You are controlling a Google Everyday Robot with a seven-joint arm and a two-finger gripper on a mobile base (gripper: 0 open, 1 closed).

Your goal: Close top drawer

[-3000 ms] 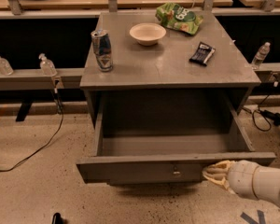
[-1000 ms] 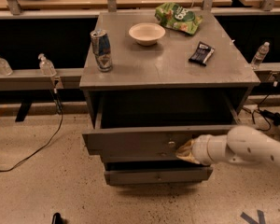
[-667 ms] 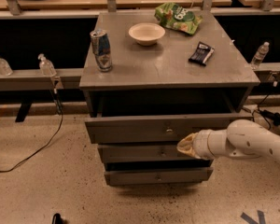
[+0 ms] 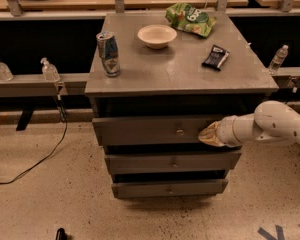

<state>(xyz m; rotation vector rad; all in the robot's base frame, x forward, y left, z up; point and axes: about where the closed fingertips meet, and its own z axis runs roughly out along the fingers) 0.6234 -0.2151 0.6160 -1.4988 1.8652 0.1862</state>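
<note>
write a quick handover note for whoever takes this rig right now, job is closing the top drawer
Gripper: at the front of the wide grey top drawer, right of its small round metal knob, touching or nearly so.
Drawer: almost fully inside the grey cabinet; flush or not cannot be told here.
Done: most of the push, judging by how it sits.
Left: check it is seated, nudge if not, then back the arm off.
</note>
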